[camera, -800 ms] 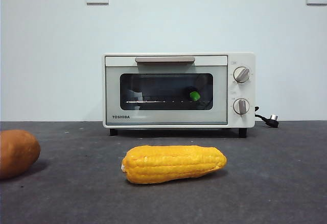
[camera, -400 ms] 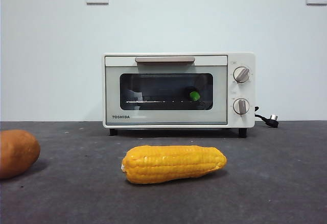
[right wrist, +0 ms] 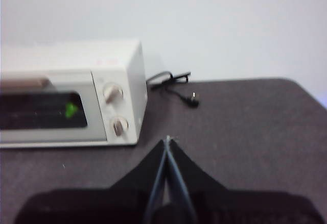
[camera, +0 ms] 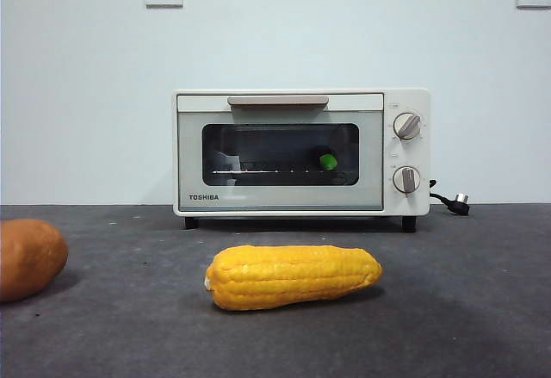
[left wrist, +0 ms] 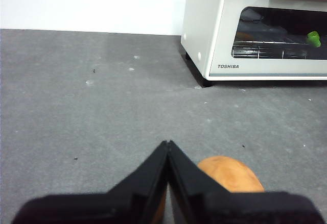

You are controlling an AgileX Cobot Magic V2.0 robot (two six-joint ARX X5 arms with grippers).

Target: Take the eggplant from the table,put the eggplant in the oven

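Jaws of left gripper (left wrist: 167, 150) and right gripper (right wrist: 167, 145) pressed together, empty. Eggplant (camera: 328, 161) inside oven (camera: 301, 151) on rack, door shut, only green stem visible. Likely light, stiff toy; best hold mid-body. Corn (camera: 293, 276), potato-like lump (camera: 29, 257) on table (camera: 465, 309).

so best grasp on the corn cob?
Grip the corn cob across its middle, coming from above with jaws spanning its narrow width. It lies flat on the table, long axis side to side in the front view, with open space all round.
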